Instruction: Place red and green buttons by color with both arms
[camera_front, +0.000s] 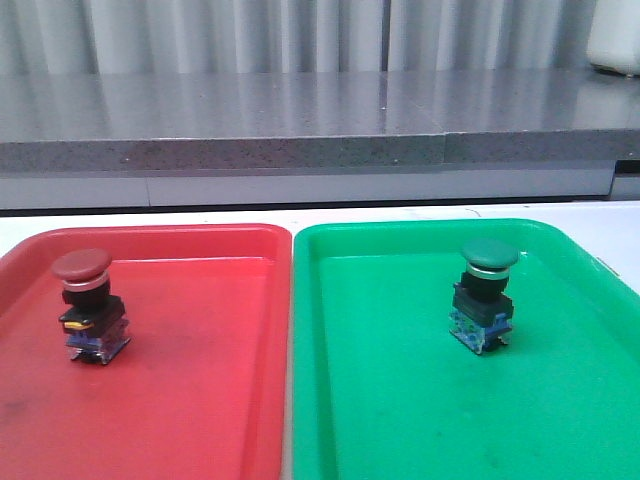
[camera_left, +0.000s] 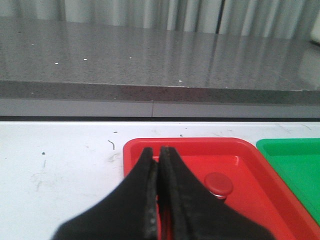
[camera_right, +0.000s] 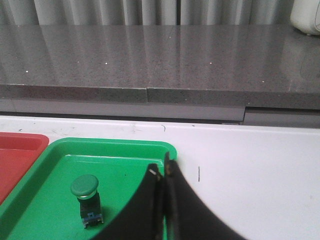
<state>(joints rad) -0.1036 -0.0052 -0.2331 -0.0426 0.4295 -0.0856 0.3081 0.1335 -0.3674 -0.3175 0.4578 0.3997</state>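
Observation:
The red button (camera_front: 90, 305) stands upright in the red tray (camera_front: 200, 400) at its left side; its cap also shows in the left wrist view (camera_left: 218, 184). The green button (camera_front: 485, 295) stands upright in the green tray (camera_front: 400, 420); it also shows in the right wrist view (camera_right: 86, 199). My left gripper (camera_left: 157, 152) is shut and empty, raised above the red tray's (camera_left: 185, 147) near-left part. My right gripper (camera_right: 162, 167) is shut and empty, above the green tray's (camera_right: 115, 147) right side. Neither gripper shows in the front view.
The two trays sit side by side on a white table (camera_front: 150, 217). A grey stone ledge (camera_front: 300, 140) runs along the back. A white object (camera_front: 615, 35) stands at the far right of the ledge.

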